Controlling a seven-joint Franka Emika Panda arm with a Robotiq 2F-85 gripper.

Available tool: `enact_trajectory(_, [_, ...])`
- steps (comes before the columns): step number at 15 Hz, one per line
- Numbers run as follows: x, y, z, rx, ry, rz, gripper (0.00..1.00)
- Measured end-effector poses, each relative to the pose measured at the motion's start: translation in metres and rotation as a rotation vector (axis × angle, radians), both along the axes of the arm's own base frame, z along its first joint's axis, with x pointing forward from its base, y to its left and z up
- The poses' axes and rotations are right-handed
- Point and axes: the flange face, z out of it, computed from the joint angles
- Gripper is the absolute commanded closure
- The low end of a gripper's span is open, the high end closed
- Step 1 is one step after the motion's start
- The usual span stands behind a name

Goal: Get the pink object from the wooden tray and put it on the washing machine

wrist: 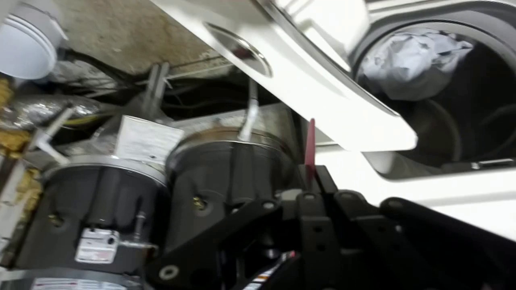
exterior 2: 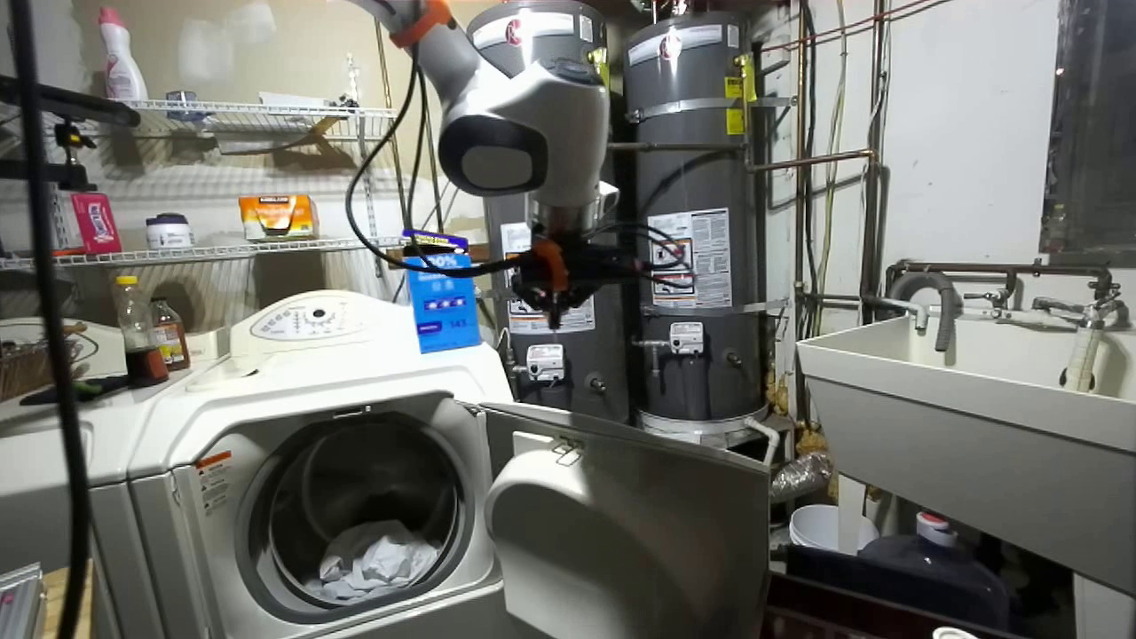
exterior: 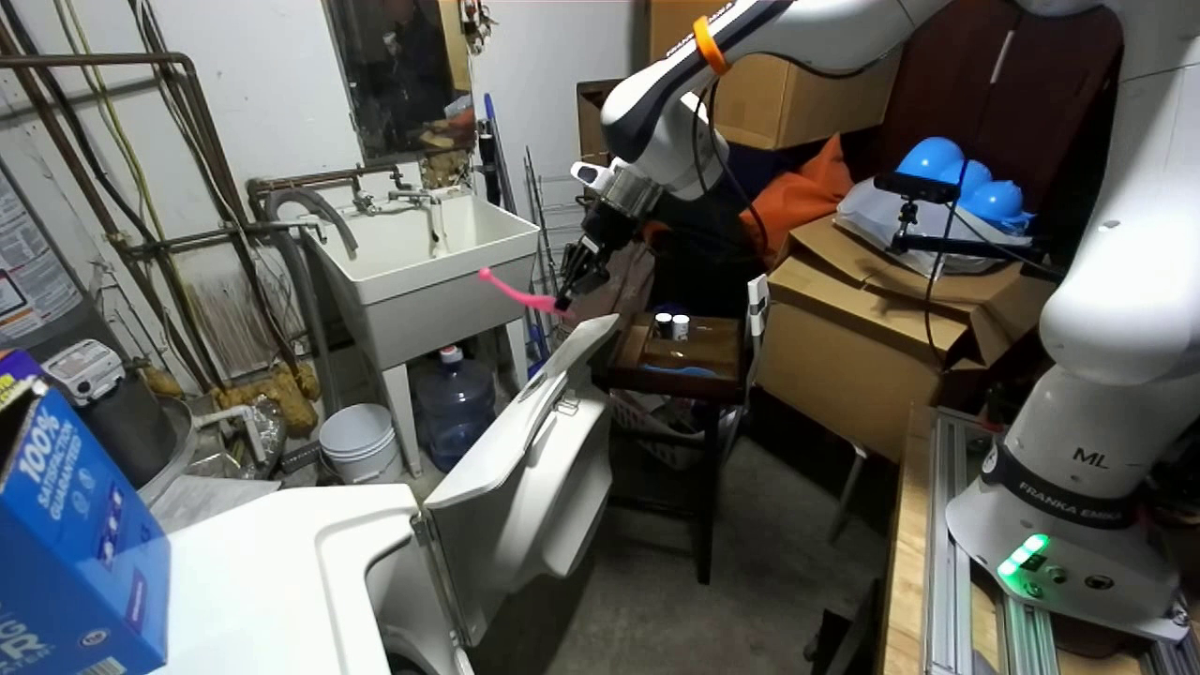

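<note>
The washing machine [exterior: 253, 591] is standing nearest, with a blue box [exterior: 89, 544] resting on its white top and its door [exterior: 511, 450] jutting out from the hinge. A crumpled white bundle [exterior 2: 377, 564] is lying inside the drum [exterior 2: 373, 461] in an exterior view. Next, above the door's far corner in an exterior view, the gripper [exterior: 565, 302] is hanging in the air. Its fingers are grasping the pink object [exterior: 532, 299] and holding it up, apart from the wooden tray [exterior: 717, 352]. The slim thing's long axis is slanting: from the fingertips it is climbing leftward across the picture, its small knobbed end pointing up and left, in front of the utility sink [exterior: 450, 300]. In the wrist view it is looking very narrow (its colour is nearing dull red there), running almost upright, its tapered tip pointing to the frame's top, by the door's edge. Farther back, the wooden tray is resting on a dark stool [exterior: 707, 506], bearing two small containers [exterior: 681, 328] and a blue item [exterior: 682, 370]. Deeper still, the utility sink is standing by the wall, a water jug [exterior: 457, 403] sitting beneath it.
</note>
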Motion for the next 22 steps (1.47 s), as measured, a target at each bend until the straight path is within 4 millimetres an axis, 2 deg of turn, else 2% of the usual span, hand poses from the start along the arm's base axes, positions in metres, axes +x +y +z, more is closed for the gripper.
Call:
enact_trajectory(1, [-0.005,0.027,-0.001,0.022,0.010,0.061,0.97])
enact_trajectory(2, [-0.007,0.041,-0.001,0.024,0.014,0.081,0.97])
enact_trajectory(3, [-0.007,0.044,-0.001,0.016,0.015,0.080,0.97])
enact_trajectory(6, [-0.005,0.027,-0.002,0.004,0.014,0.052,0.99])
enact_trajectory(9, [-0.005,0.019,-0.005,-0.002,0.020,0.032,0.99])
enact_trajectory(11, [-0.005,0.027,-0.012,-0.001,0.033,0.030,0.99])
enact_trajectory(12, [-0.005,0.040,-0.017,-0.003,0.042,0.045,0.99])
enact_trajectory(14, [-0.006,0.083,-0.025,-0.009,0.061,0.101,0.99])
enact_trajectory(17, [-0.017,0.169,-0.031,-0.039,0.093,0.205,0.99])
enact_trajectory(22, [-0.044,0.320,-0.013,-0.074,0.078,0.291,0.99])
